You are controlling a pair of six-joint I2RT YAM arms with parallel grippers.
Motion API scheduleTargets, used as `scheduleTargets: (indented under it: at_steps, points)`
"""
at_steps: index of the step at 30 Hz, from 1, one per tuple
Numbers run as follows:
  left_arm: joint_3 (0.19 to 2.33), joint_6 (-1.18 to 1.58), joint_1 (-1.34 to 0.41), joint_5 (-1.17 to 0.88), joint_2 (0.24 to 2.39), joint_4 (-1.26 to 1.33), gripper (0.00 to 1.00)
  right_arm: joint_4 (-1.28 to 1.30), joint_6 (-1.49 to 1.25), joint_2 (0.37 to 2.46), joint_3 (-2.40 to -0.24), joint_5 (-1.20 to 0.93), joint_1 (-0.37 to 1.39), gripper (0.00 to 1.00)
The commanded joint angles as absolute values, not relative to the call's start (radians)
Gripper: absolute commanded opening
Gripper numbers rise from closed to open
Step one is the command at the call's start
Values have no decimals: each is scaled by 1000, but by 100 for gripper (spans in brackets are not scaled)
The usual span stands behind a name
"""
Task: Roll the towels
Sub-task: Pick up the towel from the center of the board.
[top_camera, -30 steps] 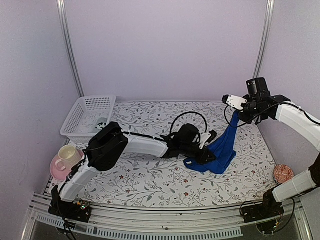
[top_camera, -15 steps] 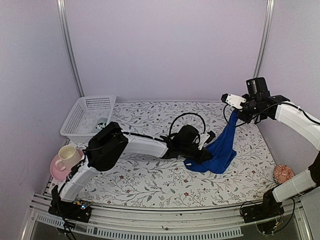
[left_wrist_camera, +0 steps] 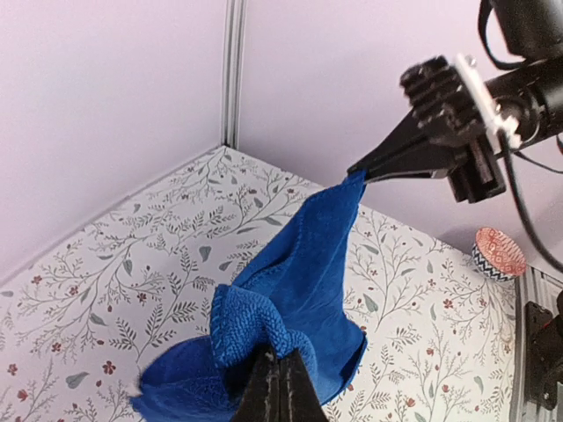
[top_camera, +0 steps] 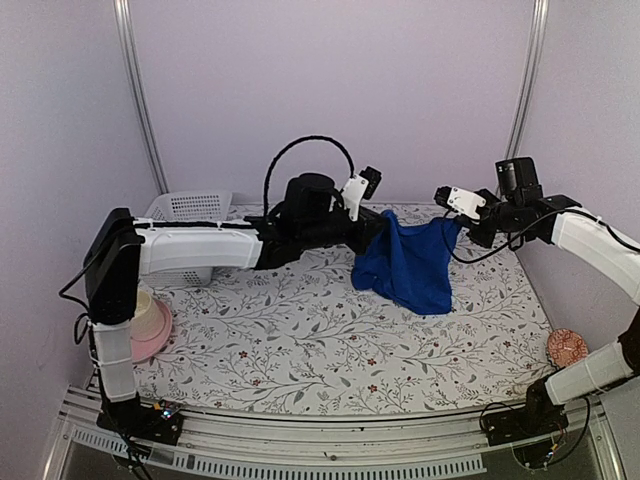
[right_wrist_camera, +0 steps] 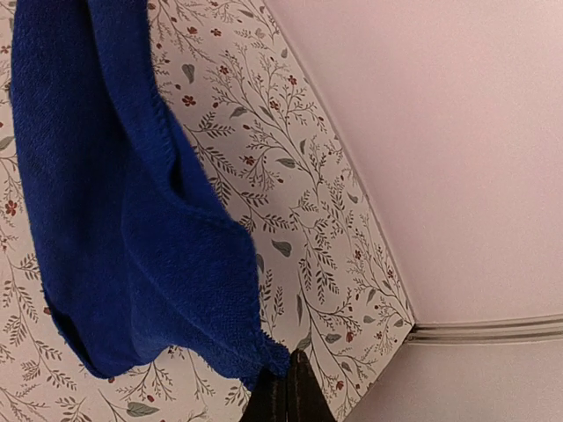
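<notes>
Hanging between the two grippers, the blue towel [top_camera: 408,262] is held up over the back right part of the flowered table [top_camera: 300,350]. One upper corner is pinched in the closed left gripper [top_camera: 381,221], and the opposite corner in the closed right gripper [top_camera: 457,222]. Whether its sagging lower edge touches the surface cannot be told. A white basket [top_camera: 185,208] is seen at the back left, and a small patterned bowl [top_camera: 567,347] at the near right.
</notes>
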State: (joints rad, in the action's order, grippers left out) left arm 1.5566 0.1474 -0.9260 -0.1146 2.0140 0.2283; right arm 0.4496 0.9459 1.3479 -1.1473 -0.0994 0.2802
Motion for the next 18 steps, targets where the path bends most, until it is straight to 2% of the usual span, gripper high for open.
scheduleTargets:
  at_steps: [1, 10, 11, 13, 14, 15, 18]
  points:
    - [1417, 83, -992, -77, 1984, 246, 0, 444, 1038, 1277, -1078, -211, 276, 2]
    - [1257, 121, -1095, -258, 2041, 184, 0, 692, 1273, 1232, -971, -288, 277, 2]
    - [1239, 132, -1094, -279, 2038, 191, 11, 716, 1280, 1243, -974, -303, 279, 2]
    - [1205, 138, -1095, -297, 2021, 200, 42, 748, 1277, 1275, -980, -298, 287, 2]
    - [1190, 137, -1093, -297, 2007, 204, 51, 751, 1269, 1295, -981, -278, 292, 2]
    - [1179, 134, -1090, -287, 1992, 202, 59, 750, 1254, 1315, -982, -253, 295, 2]
    - [1147, 121, -1069, -244, 1924, 199, 73, 708, 1190, 1385, -989, -162, 296, 2]
